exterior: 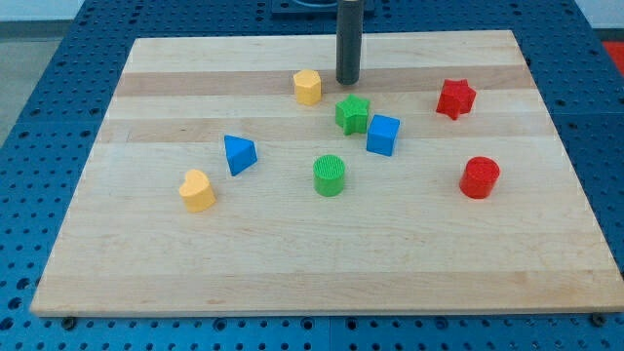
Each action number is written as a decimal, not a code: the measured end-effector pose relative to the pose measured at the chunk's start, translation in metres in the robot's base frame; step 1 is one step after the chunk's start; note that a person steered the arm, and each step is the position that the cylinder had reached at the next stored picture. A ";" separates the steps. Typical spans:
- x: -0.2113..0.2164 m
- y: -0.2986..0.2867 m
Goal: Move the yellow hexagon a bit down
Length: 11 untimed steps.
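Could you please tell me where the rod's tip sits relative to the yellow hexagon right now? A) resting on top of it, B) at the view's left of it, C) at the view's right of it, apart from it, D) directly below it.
C: my tip stands at the view's right of the yellow hexagon, with bare board between them.

A pale wooden board [322, 263] with lengthwise grain bands fills most of the view, lit evenly with soft, faint shadows. It lies on a blue perforated table top [39, 117] showing along every edge, its holes in a regular grid. A strip of grey surface [29, 15] shows at the view's top corners
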<state>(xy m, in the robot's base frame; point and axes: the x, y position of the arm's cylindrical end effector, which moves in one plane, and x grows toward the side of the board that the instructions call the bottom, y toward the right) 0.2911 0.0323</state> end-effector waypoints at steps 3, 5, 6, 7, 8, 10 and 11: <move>0.004 -0.012; -0.009 -0.022; -0.012 -0.023; -0.012 -0.027; -0.004 -0.039; 0.017 -0.060; 0.028 -0.061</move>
